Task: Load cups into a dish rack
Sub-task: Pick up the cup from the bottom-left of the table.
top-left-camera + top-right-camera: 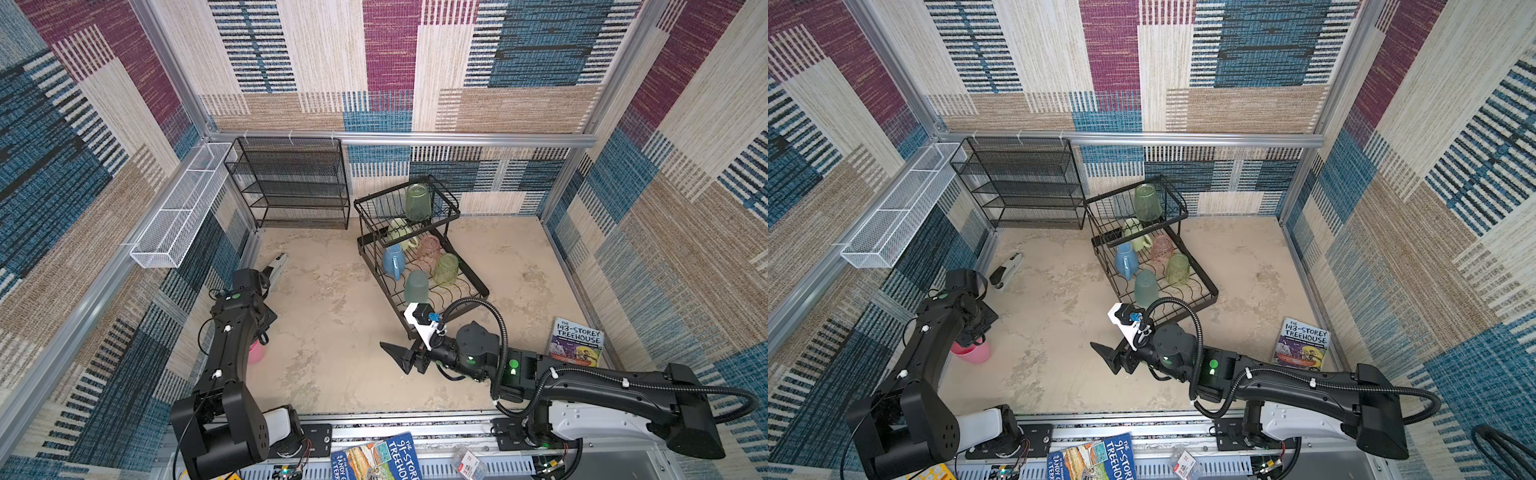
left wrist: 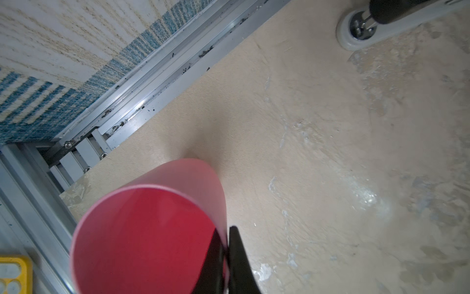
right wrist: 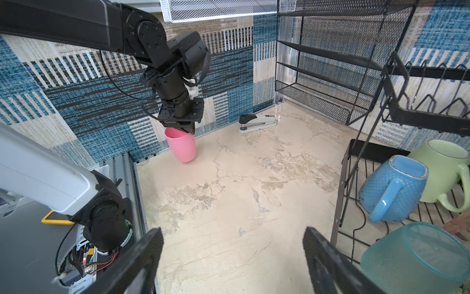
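Note:
My left gripper (image 2: 226,234) is shut on the rim of the opaque pink cup (image 2: 152,229), one finger inside and one outside. The cup (image 3: 181,146) hangs tilted just over the table by the left wall. The black wire dish rack (image 1: 478,286) stands at the back middle. Its upper basket holds a green tumbler (image 1: 417,202). Its lower tray holds a pale green mug (image 1: 400,232), a blue mug (image 1: 392,259), a pink tumbler (image 1: 429,251), a green tumbler (image 1: 446,269) and a teal tumbler (image 1: 416,286). My right gripper (image 1: 397,355) is open and empty beside the rack's front corner.
A stapler (image 1: 276,266) lies near the left wall beyond the left arm. A black mesh shelf unit (image 1: 291,183) and a white mesh trough (image 1: 183,208) stand at the back left. One book (image 1: 575,343) lies at the right, another (image 1: 378,457) at the front edge.

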Motion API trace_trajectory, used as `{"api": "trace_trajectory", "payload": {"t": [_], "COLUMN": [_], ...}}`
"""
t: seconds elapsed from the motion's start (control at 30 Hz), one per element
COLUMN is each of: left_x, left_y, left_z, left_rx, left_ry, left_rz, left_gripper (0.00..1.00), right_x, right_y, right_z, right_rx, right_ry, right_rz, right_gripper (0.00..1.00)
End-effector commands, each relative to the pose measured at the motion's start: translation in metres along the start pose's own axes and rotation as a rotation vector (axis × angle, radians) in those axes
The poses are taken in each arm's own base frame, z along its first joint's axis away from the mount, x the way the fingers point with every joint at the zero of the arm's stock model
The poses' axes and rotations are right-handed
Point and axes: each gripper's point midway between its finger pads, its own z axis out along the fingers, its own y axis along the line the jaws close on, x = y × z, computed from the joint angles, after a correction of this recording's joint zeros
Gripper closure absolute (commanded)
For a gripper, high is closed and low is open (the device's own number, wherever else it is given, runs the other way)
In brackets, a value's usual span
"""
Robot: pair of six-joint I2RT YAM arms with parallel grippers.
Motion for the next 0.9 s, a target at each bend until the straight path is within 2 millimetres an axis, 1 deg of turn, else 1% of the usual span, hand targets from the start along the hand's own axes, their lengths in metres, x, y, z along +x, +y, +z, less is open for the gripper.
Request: {"api": "trace_trajectory", "payload": {"t": [0.0, 0.17, 0.27, 0.37, 0.43, 0.53, 0.6, 0.7, 0.73, 0.87], "left_x": [0.008, 0.016, 0.022, 0.027, 0.027, 0.030, 0.036, 0.042, 0.043, 0.045], "left_y": [-0.012, -0.041, -0.057, -0.071, -0.080, -0.097, -0.107, -0.120, -0.123, -0.133], "left_z": [-0.009, -0.030, -0.047, -0.064, -0.079, -0.106, -0.126, -0.161, -0.176, -0.226], "left_rx": [0.084, 0.230, 0.334, 0.438, 0.509, 0.625, 0.701, 0.817, 0.858, 1.035], "left_ry": [0.024, 0.006, 0.009, -0.004, -0.021, -0.031, -0.027, -0.055, -0.069, -0.094], "left_rz": [0.025, 0.085, 0.105, 0.126, 0.143, 0.185, 0.216, 0.250, 0.262, 0.273], "left_gripper": [1.00, 1.00, 1.00, 1.00, 1.00, 1.00, 1.00, 1.00, 1.00, 1.00], "right_x": [-0.005, 0.000, -0.003, -0.010, -0.019, -0.031, -0.041, -0.053, -0.059, -0.079], "right_y": [-0.007, -0.014, -0.021, -0.027, -0.032, -0.041, -0.047, -0.058, -0.062, -0.077], "right_z": [0.002, 0.012, 0.021, 0.027, 0.030, 0.033, 0.033, 0.032, 0.031, 0.027], "right_rx": [0.046, 0.095, 0.135, 0.150, 0.159, 0.175, 0.181, 0.196, 0.198, 0.206], "right_ry": [-0.007, 0.040, 0.067, 0.078, 0.071, 0.062, 0.049, 0.035, 0.027, -0.013], "right_rz": [0.043, 0.103, 0.159, 0.208, 0.245, 0.303, 0.348, 0.424, 0.452, 0.537], "right_gripper": [0.11, 0.11, 0.11, 0.11, 0.11, 0.11, 0.11, 0.11, 0.11, 0.10]}}
